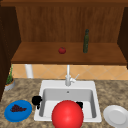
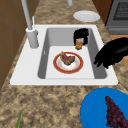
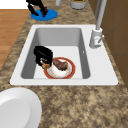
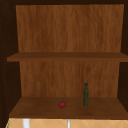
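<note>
Two worries from where I sit. Nearest, a red ball blocks my front view of the basin, so I would have to judge by the side views. Behind it the right hand has its fingers curled round a brown morsel. It is low in the sink, at the edge of the plate that bears the steak. A weak pinch could drop the morsel on the sink floor, and a careless nudge could shove the steak. Farther left, the left hand hangs with relaxed fingers near the blue plate.
</note>
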`<control>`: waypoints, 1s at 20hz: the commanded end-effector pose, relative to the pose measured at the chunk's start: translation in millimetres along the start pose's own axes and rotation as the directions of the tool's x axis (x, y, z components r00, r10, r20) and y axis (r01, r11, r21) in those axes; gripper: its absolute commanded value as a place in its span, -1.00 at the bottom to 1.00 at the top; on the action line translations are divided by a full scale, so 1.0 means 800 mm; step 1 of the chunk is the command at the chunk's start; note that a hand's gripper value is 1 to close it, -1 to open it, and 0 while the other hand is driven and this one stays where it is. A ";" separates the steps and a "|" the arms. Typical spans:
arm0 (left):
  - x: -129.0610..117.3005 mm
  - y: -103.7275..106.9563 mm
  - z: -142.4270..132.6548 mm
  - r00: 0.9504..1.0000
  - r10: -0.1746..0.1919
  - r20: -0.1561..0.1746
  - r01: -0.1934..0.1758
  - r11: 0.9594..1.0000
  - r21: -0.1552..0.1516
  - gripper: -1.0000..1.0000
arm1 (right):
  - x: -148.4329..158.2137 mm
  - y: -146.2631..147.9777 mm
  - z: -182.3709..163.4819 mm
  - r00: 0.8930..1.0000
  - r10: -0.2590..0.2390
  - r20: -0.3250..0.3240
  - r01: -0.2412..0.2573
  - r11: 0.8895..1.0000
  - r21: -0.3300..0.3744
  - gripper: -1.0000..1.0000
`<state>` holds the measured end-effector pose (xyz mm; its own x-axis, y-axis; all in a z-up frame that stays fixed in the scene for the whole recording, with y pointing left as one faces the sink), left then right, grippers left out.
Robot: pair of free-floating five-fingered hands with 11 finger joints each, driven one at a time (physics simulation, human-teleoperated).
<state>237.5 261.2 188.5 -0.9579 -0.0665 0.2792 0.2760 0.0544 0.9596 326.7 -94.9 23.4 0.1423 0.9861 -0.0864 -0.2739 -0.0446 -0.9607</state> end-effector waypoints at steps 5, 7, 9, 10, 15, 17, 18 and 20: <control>0.000 0.000 0.000 1.000 0.000 0.000 0.000 1.000 0.000 0.00 | 0.021 0.054 -0.012 0.987 0.046 0.152 -0.045 0.999 -0.009 1.00; 0.000 0.000 0.000 1.000 0.000 0.000 0.000 1.000 0.000 0.00 | 0.027 0.063 -0.013 0.983 0.044 0.178 -0.044 0.999 -0.004 1.00; 0.000 0.000 0.000 1.000 0.000 0.000 0.000 1.000 0.000 0.00 | 0.034 0.069 -0.013 0.980 0.049 0.194 -0.050 0.999 0.000 1.00; 0.000 0.000 0.000 1.000 0.000 0.000 0.000 1.000 0.000 0.00 | 0.038 0.074 -0.014 0.978 0.051 0.202 -0.052 0.999 -0.003 1.00; 0.000 0.000 0.000 1.000 0.000 0.000 0.000 1.000 0.000 0.00 | 0.050 0.081 -0.014 0.975 0.080 0.207 -0.069 0.996 -0.063 1.00; 0.000 0.000 0.000 1.000 0.000 0.000 0.000 1.000 0.000 0.00 | 0.054 0.081 -0.021 0.972 0.068 0.223 -0.060 0.997 -0.045 1.00; 0.000 0.000 0.000 1.000 0.000 0.000 0.000 1.000 0.000 0.00 | 0.053 0.081 -0.025 0.971 0.061 0.233 -0.054 0.998 -0.037 1.00; 0.000 0.000 0.000 1.000 0.000 0.000 0.000 1.000 0.000 0.00 | 0.051 0.077 -0.032 0.964 0.031 0.266 -0.029 1.000 -0.013 1.00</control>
<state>237.5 261.2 188.5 -0.9579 -0.0665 0.2792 0.2760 0.0544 0.9596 328.5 -60.5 -45.0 -0.0817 0.9963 -0.0285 -0.2807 -0.0504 -0.9585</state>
